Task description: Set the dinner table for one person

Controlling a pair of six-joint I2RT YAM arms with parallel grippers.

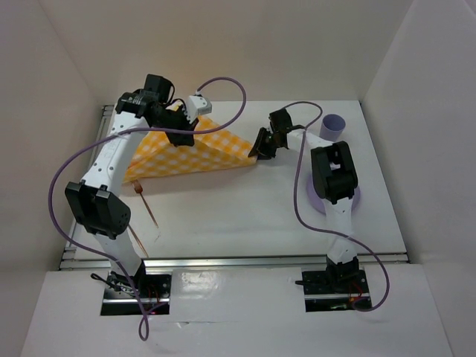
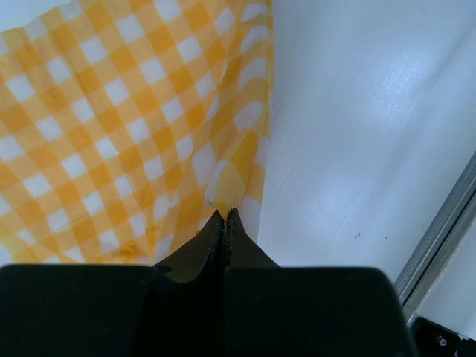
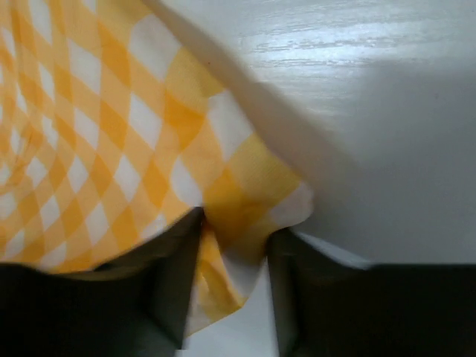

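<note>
A yellow-and-white checked cloth (image 1: 193, 156) is being folded on the white dinner table (image 1: 245, 216), left of the middle. My left gripper (image 1: 181, 126) holds part of the cloth up above the table. In the left wrist view its jaws (image 2: 225, 213) are pressed together on the cloth's edge (image 2: 111, 111). My right gripper (image 1: 260, 149) is at the cloth's right tip. In the right wrist view its fingers stand apart (image 3: 236, 225), and the cloth's corner (image 3: 245, 193) hangs crumpled in the gap between them.
A lilac cup (image 1: 332, 125) stands at the far right. A lilac plate (image 1: 358, 199) lies partly under the right arm. Two pieces of wooden cutlery (image 1: 146, 204) lie near the left arm. A metal rail (image 1: 245, 260) runs along the near edge, and white walls enclose the table.
</note>
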